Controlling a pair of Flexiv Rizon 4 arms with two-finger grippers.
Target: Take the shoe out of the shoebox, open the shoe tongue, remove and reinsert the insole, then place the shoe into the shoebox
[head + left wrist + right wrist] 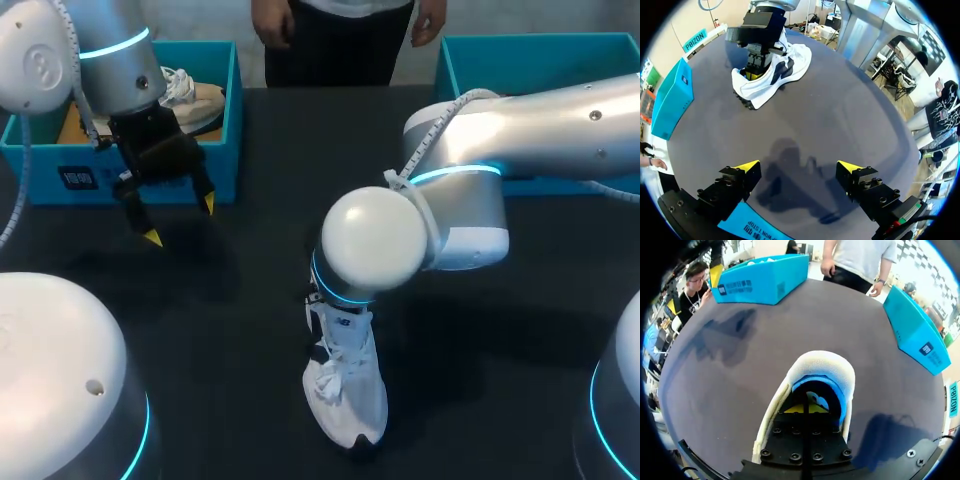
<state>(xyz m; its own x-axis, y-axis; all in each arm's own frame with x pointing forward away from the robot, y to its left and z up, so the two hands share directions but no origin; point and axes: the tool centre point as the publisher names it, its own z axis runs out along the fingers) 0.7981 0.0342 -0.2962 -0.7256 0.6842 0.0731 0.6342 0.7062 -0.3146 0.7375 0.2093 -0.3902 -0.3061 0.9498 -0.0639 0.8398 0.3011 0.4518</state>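
A white shoe (347, 395) with dark side marks stands on the black table, toe toward the front edge. My right gripper (809, 409) is shut, its fingers pushed down into the shoe's opening (821, 371) over the blue insole (832, 390). Whether they pinch the insole is hidden. In the head view the right wrist covers that gripper. From the left wrist the shoe (785, 70) and the right gripper (756, 69) inside it are seen from afar. My left gripper (180, 222) hangs open and empty just in front of the blue shoebox (140, 182), above bare table (799, 166).
The left shoebox holds another shoe (192, 95). A second blue box (540, 60) stands at the far right, partly behind my right arm. Both boxes (762, 282) (915, 332) lie ahead of the right gripper.
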